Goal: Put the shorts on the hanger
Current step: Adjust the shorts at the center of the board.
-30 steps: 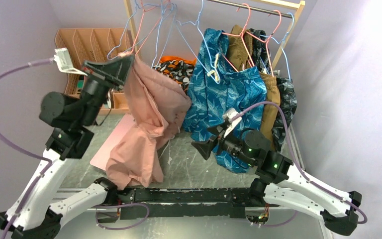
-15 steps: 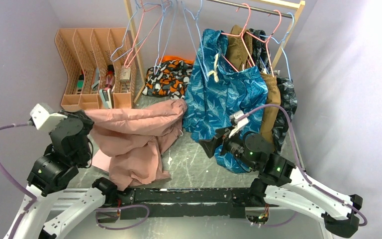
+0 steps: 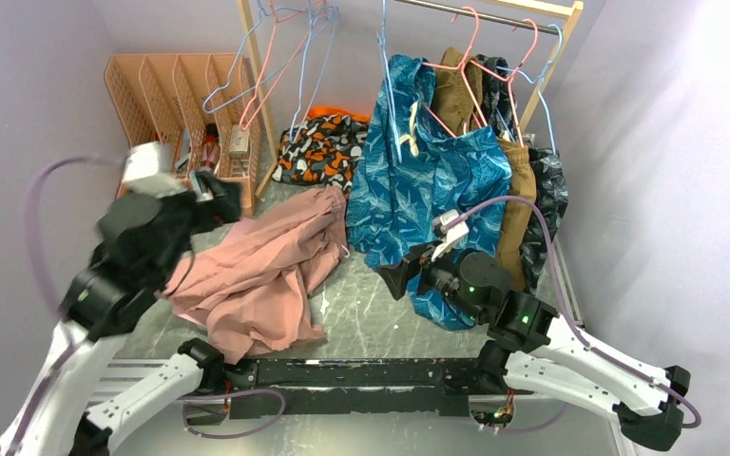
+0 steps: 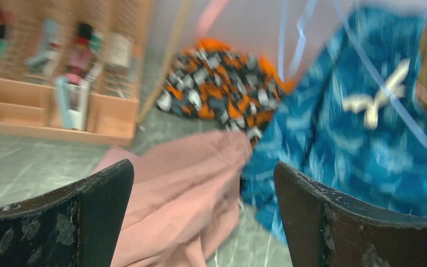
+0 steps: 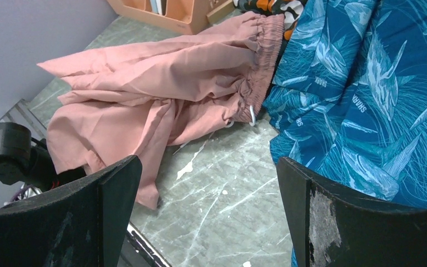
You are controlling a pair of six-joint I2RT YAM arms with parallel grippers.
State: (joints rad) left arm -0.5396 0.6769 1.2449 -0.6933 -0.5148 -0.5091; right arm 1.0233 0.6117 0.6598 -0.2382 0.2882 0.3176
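The dusty-pink shorts (image 3: 257, 271) lie crumpled on the table, waistband (image 5: 262, 49) toward the rack and white drawstring (image 5: 250, 114) loose. My left gripper (image 3: 219, 195) hovers over their left end, open, with nothing between its fingers (image 4: 61, 222); its blurred view looks down on the shorts (image 4: 183, 189). My right gripper (image 3: 394, 277) stands open to the right of the shorts (image 5: 161, 83), above bare table. A light-blue wire hanger (image 3: 219, 85) hangs empty on the rail at upper left among pink ones.
A blue patterned garment (image 3: 428, 180) hangs mid-rail, right beside my right gripper, with brown (image 3: 456, 85) and dark (image 3: 544, 190) garments behind it. An orange-black garment (image 3: 318, 142) lies at the back. A peach file organiser (image 3: 166, 90) stands back left by the wooden rack post (image 3: 252, 57).
My left gripper came down from the rail with the shorts, then opened and let them go; they now lie on the table. The right arm barely moved.
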